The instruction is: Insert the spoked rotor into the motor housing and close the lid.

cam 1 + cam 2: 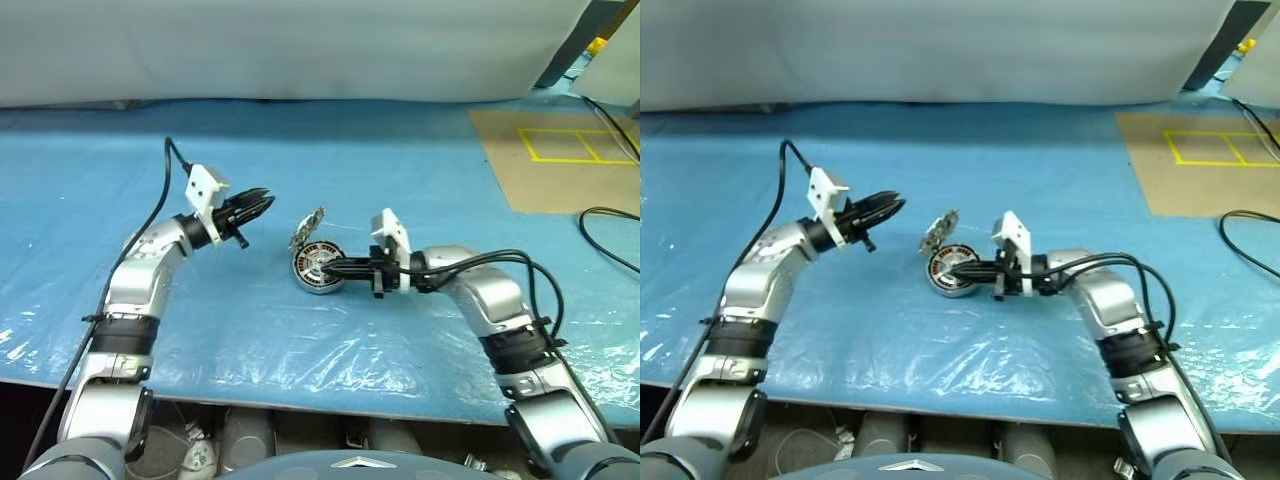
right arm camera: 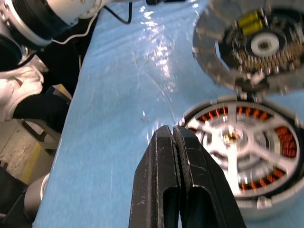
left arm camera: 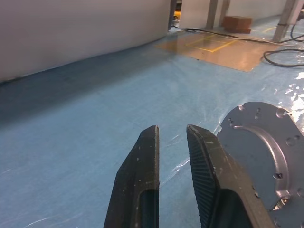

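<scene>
On the blue desk (image 1: 420, 180) the housing (image 2: 242, 159) sits with the rotor (image 2: 251, 142) already seated inside. The lid (image 1: 307, 229) stands hinged open behind it. Right claw (image 1: 330, 268), pressed together, moves above the housing; left claw (image 1: 262, 204), slightly spread and empty, faces the lid, likely to push it shut.

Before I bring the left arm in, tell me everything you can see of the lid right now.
The lid is a round grey metal disc, standing raised and tilted above the far edge of the motor housing, apparently joined to it at one point like a hinge. Its inner face, turned toward the housing, shows a white central ring, yellow parts and a row of fine ribs. Its outer face is plain silver with a raised arc and small holes. Neither gripper touches it; the left gripper hovers beside it.
</scene>
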Robot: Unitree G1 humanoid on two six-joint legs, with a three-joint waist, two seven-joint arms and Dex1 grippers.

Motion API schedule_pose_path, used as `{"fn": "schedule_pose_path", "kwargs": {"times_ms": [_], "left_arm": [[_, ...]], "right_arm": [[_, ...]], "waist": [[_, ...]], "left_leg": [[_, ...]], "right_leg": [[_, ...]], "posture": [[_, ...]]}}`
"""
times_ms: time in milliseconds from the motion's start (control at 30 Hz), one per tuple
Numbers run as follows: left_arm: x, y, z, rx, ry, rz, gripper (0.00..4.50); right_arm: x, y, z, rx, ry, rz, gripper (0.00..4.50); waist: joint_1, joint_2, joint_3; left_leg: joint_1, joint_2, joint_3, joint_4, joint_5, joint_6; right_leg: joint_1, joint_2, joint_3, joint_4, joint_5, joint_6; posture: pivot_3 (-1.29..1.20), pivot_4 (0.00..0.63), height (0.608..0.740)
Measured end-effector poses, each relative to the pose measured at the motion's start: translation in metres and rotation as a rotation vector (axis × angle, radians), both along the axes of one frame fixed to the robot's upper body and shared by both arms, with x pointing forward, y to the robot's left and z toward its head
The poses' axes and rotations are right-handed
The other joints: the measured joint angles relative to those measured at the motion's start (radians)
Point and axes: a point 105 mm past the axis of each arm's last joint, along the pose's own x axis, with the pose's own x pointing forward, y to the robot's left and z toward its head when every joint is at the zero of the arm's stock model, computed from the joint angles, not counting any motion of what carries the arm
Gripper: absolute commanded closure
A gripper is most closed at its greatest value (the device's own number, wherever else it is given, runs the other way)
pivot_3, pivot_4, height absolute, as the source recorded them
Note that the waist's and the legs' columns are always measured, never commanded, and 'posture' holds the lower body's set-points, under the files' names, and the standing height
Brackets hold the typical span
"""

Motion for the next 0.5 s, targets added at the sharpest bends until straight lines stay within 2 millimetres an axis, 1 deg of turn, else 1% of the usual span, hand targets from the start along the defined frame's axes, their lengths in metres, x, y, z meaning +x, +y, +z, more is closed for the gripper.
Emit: {"fn": "schedule_pose_path", "kwargs": {"times_ms": [133, 200, 267, 333, 433, 500], "left_arm": [[0.006, -0.02, -0.013, 0.012, 0.043, -0.078, 3.54], [0.009, -0.028, -0.018, 0.015, 0.057, -0.101, 3.54], [0.014, -0.036, -0.018, 0.02, 0.052, -0.116, 3.54], [0.018, -0.044, -0.017, 0.021, 0.04, -0.133, 3.54], [0.017, -0.056, -0.017, 0.005, 0.044, -0.176, 3.54], [0.015, -0.06, -0.021, 0.016, 0.047, -0.207, 3.54]], "right_arm": [[-0.01, -0.017, -0.024, -0.078, 0.043, -0.032, 4.47], [-0.015, -0.019, -0.032, -0.097, 0.06, -0.04, 4.47], [-0.017, -0.017, -0.032, -0.099, 0.052, -0.043, 4.47], [-0.018, -0.012, -0.026, -0.094, 0.029, -0.041, 4.47], [-0.02, -0.01, -0.025, -0.1, 0.025, -0.054, 4.47], [-0.023, -0.011, -0.028, -0.109, 0.036, -0.066, 4.47]], "waist": [[0.001, 0.0, 0.0], [-0.001, 0.0, 0.0], [0.0, 0.0, 0.0], [0.001, 0.0, 0.0], [0.007, 0.0, 0.0], [0.012, 0.0, 0.0]], "left_leg": [[-0.001, 0.0, 0.0, -0.001, 0.0, 0.0], [-0.002, 0.0, 0.0, -0.001, 0.0, 0.0], [-0.003, 0.0, -0.001, -0.001, 0.0, 0.0], [-0.003, -0.001, -0.002, -0.001, 0.0, 0.0], [-0.004, -0.001, -0.003, -0.001, 0.0, 0.0], [-0.004, -0.001, -0.004, -0.002, 0.0, 0.0]], "right_leg": [[0.0, 0.0, 0.0, -0.004, 0.0, 0.0], [0.0, 0.0, -0.001, -0.005, 0.001, 0.001], [0.0, 0.0, -0.001, -0.005, 0.001, 0.002], [0.0, 0.0, -0.001, -0.006, 0.001, 0.002], [0.0, 0.0, -0.002, -0.007, 0.001, 0.002], [0.0, 0.0, -0.002, -0.008, 0.002, 0.002]], "posture": [[0.0, 0.15, 0.74], [0.0, 0.15, 0.74], [0.0, 0.15, 0.74], [0.0, 0.15, 0.74], [0.0, 0.15, 0.74], [0.0, 0.15, 0.74]]}}
